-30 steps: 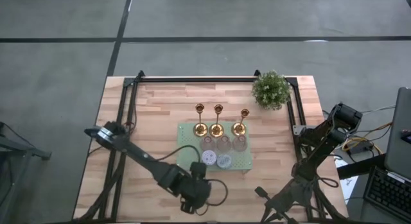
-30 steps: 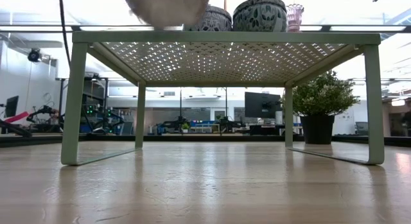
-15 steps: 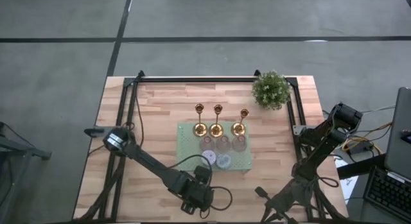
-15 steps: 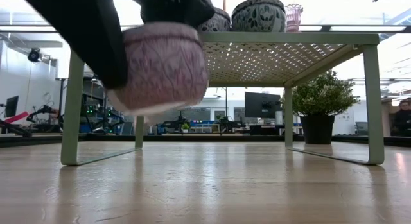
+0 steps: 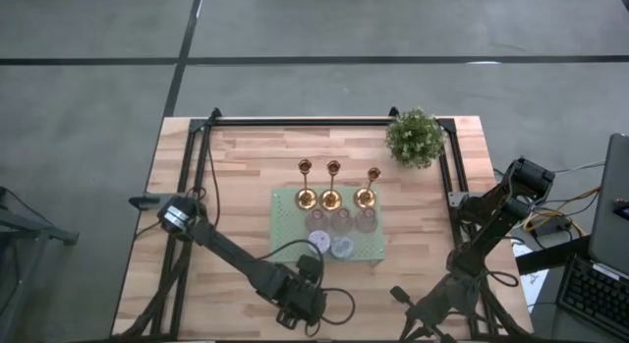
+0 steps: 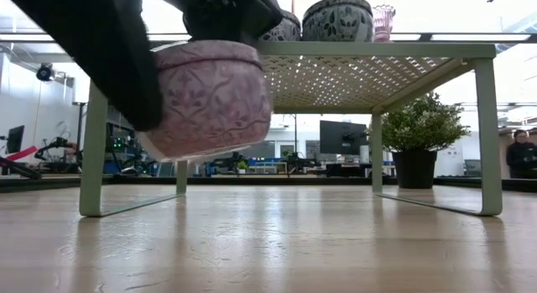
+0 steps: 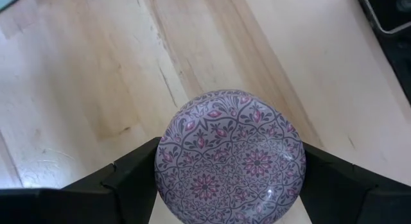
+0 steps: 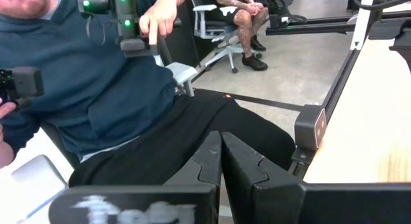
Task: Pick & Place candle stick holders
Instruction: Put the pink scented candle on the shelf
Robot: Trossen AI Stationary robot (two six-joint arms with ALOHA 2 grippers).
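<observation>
Pink-patterned round holder sat clamped in our left gripper, above bare wood near the table's front edge.
Only our low view showed it hanging clear of the tabletop; overhead we counted three gold holders and some squat ones on the green rack. Our right gripper waited off-table, fingers together.

Wooden table, light planks. On it: green perforated stand at centre, on four legs; potted plant at far right corner. Three gold holders stand on the stand, along its rear edge.
</observation>
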